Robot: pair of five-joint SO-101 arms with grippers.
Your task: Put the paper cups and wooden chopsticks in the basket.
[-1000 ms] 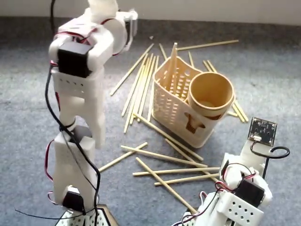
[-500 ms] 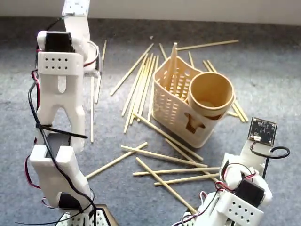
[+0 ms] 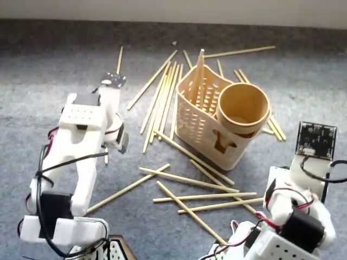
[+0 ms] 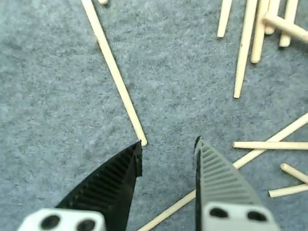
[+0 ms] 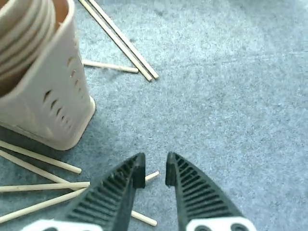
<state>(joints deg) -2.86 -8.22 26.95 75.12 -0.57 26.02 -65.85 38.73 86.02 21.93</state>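
Note:
A cream slotted basket (image 3: 203, 122) stands mid-carpet with stacked paper cups (image 3: 242, 108) and a few upright chopsticks (image 3: 200, 70) in it. Several wooden chopsticks (image 3: 162, 100) lie loose behind, left of and in front of it. My left gripper (image 4: 167, 150) hangs open just above the carpet left of the basket, nothing between its fingers. One chopstick (image 4: 115, 72) ends right at its dark fingertip (image 4: 137, 154). In the high view this gripper (image 3: 118, 143) points down. My right gripper (image 5: 154, 169) hovers near the basket (image 5: 53, 96), holding nothing, a narrow gap between its fingers.
Grey carpet covers the whole area. More chopsticks (image 3: 195, 197) lie crossed in front of the basket, between the two arm bases. A pair of chopsticks (image 5: 118, 38) lies beyond the basket in the right wrist view. The right arm's body (image 3: 295, 216) stands at the front right.
The left arm has come down from a raised pose to just above the carpet left of the basket. The right arm's camera board has shifted slightly up and right.

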